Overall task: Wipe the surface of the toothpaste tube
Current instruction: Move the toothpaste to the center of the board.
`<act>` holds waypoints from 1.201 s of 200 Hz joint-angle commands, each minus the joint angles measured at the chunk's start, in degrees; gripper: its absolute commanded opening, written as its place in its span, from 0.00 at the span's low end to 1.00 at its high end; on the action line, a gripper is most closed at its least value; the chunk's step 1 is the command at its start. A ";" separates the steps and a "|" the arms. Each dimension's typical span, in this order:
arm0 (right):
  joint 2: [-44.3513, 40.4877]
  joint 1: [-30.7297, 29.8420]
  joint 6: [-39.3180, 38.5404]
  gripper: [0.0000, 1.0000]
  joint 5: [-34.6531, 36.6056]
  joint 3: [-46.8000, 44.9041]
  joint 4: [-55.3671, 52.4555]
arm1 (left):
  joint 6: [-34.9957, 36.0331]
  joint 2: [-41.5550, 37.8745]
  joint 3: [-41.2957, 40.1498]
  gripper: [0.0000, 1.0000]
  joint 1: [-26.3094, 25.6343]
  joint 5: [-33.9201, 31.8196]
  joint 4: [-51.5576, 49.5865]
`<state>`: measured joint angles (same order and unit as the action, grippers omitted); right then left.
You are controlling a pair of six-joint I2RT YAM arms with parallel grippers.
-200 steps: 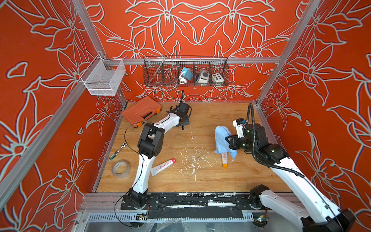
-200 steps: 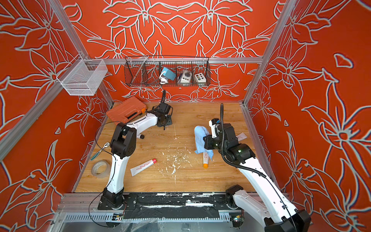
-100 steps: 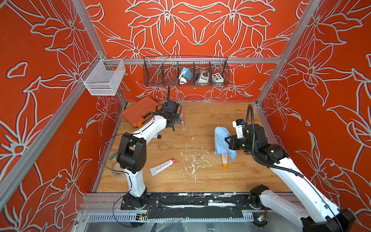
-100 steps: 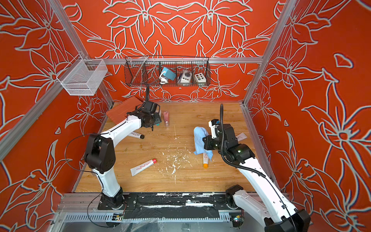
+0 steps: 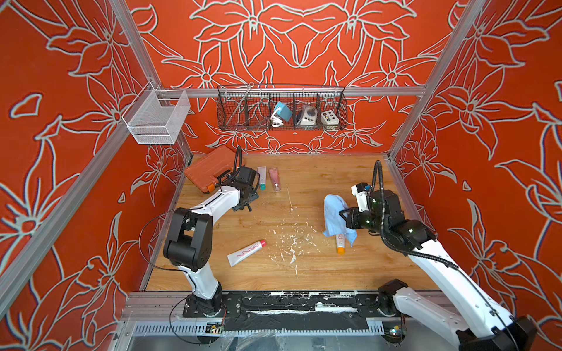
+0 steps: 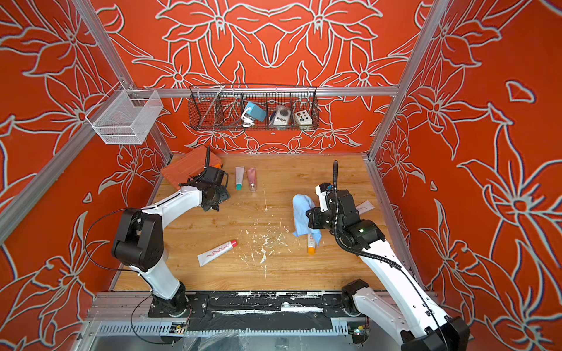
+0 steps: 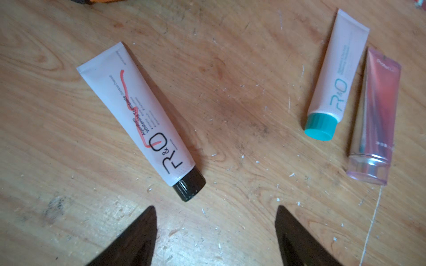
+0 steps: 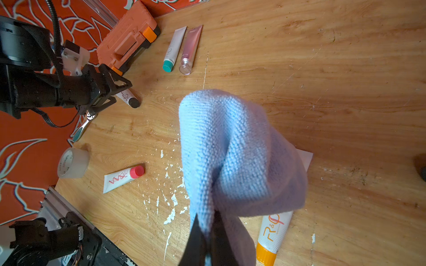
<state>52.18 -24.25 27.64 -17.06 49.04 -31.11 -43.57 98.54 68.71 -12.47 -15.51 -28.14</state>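
- Right wrist view: the orange-capped tube [image 8: 273, 235] lies flat on the table [image 8: 345, 92], just below the right claw [image 8: 206, 218] and slightly to one side of its tips. The cap end shows, and a bit of the tail end peeks out past the cloth.
- Its body is white with orange lettering, and the cap is orange. I see no smear on the bare part. The rest is hidden.
- A blue cloth [image 8: 230, 149] covers that hidden part. The right claw is pressed together on a fold of it, and the cloth bunches out ahead of the tips. In both top views its lower edge hangs above the tube [image 5: 341, 243].
- I judge that the wiping step has not begun, with the cloth held above the tube. It only hangs there.
- The next move calls for lowering the left claw and closing it on the black-capped tube, while the right claw waits with the cloth. Nothing holds the tube, so it could slide.
- White flecks [image 5: 289, 243] dot the boards out ahead of the right claw.
- The left claw [image 7: 215, 208] is well apart from the cloth, spread wide and holding nothing.
- A black-capped tube [image 7: 143, 115] lies loose just ahead of its tips. A teal-capped tube [image 7: 334, 76] and a pink tube [image 7: 375, 115] lie side by side farther ahead, to one side.
- A red-capped tube [image 5: 246, 252] lies alone between the two claws.
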 commanded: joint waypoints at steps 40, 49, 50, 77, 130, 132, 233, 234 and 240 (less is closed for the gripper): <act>0.55 0.50 1.01 0.00 -1.47 -1.12 1.49 | -2.57 1.44 -3.01 0.82 2.09 -1.08 0.11; 0.43 0.52 1.10 0.00 -1.33 -1.30 1.49 | -2.57 1.98 -2.98 0.82 2.27 -0.94 0.27; 0.40 0.52 1.10 0.00 -1.32 -1.31 1.49 | -2.61 2.04 -2.97 0.82 2.32 -0.93 0.28; 0.29 0.52 1.19 0.00 -1.22 -1.58 1.58 | -2.74 3.90 -1.77 0.83 2.63 -0.20 -0.13; 0.43 0.52 0.97 0.00 -0.96 -1.83 1.58 | -2.42 7.06 0.33 0.76 2.74 -0.36 -0.56; 0.39 0.52 0.94 0.00 -0.96 -1.84 1.56 | -2.36 7.22 0.36 0.76 2.72 -0.43 -0.52; 0.46 0.53 0.39 0.00 -1.23 -1.84 1.74 | -1.39 9.82 -0.04 0.61 2.71 -1.35 0.26; 0.46 0.52 0.40 0.00 -1.22 -1.84 1.75 | -1.36 9.78 -0.05 0.61 2.71 -1.36 0.27; 0.47 0.51 0.40 0.00 -1.15 -1.92 1.74 | -1.19 9.67 -0.13 0.60 2.72 -1.21 0.44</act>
<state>52.86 -24.25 27.83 -18.06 47.90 -30.41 -44.73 107.53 68.66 -10.07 -15.57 -27.73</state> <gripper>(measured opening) 0.057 0.615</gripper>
